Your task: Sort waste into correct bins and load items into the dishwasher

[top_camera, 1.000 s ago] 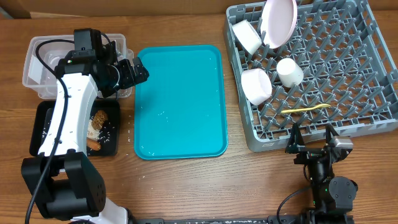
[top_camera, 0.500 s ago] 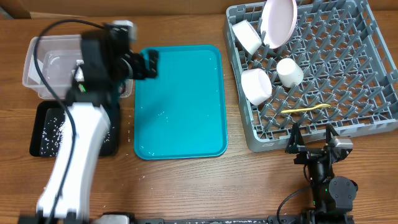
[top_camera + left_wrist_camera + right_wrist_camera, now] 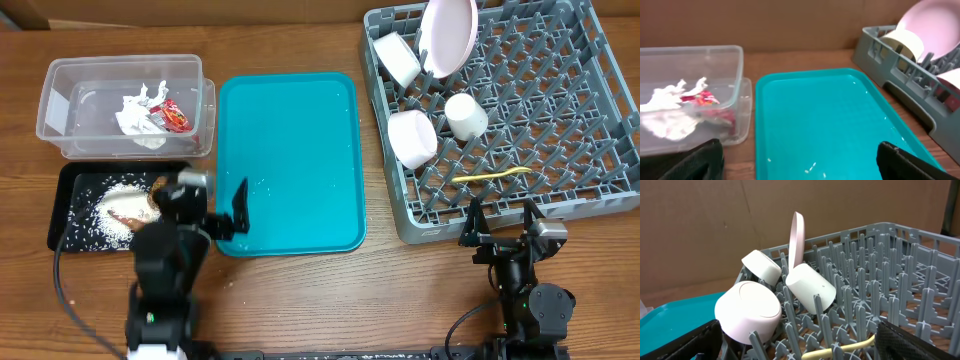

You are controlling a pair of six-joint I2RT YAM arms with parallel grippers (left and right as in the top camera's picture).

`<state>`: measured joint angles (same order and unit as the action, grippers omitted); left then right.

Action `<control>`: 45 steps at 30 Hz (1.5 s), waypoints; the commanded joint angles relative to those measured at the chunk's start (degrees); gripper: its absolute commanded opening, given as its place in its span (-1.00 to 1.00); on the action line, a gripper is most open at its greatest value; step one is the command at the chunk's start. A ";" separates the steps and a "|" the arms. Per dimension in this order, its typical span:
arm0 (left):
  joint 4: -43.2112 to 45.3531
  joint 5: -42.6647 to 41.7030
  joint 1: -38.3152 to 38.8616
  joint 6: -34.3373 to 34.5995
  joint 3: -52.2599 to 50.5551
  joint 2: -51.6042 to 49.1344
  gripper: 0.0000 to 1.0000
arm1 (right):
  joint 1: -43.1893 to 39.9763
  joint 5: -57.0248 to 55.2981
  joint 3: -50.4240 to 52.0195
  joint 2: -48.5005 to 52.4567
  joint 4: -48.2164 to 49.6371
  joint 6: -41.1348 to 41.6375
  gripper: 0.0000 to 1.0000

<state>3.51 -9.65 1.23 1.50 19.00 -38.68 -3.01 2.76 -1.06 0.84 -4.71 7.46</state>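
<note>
We find both tools spread wide with nothing between their fingers. The left tool (image 3: 205, 215) is raised over the table (image 3: 300, 300), at the near-left corner of the teal tray (image 3: 290, 150). The right tool (image 3: 500, 222) stands just short of the near wall of the rack (image 3: 600, 150). The paper (image 3: 135, 110) and wrapper (image 3: 172, 117) lie in the clear tub (image 3: 55, 130), beyond the left tool and to its left. The rice (image 3: 95, 205) lies in the black tray (image 3: 60, 235), just beside that tool. The plate (image 3: 448, 35), two bowls (image 3: 413, 138) and cup (image 3: 465, 115) are all among the rack's pegs. The spoon (image 3: 490, 175) lies flat, its long axis running left to right, directly ahead of the right tool and nearest to it. The teal tray carries only specks. In our judgement no item is outstanding; any correction to the spoon would fall to the right arm.
</note>
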 commanded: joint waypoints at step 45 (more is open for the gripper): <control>-7.80 7.13 -6.14 1.11 -18.71 37.20 1.00 | -0.22 0.35 0.61 -0.68 0.31 -0.20 1.00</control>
<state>-4.27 -2.72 -4.60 1.56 0.51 -2.24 -3.01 2.76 -1.06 0.84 -4.71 7.46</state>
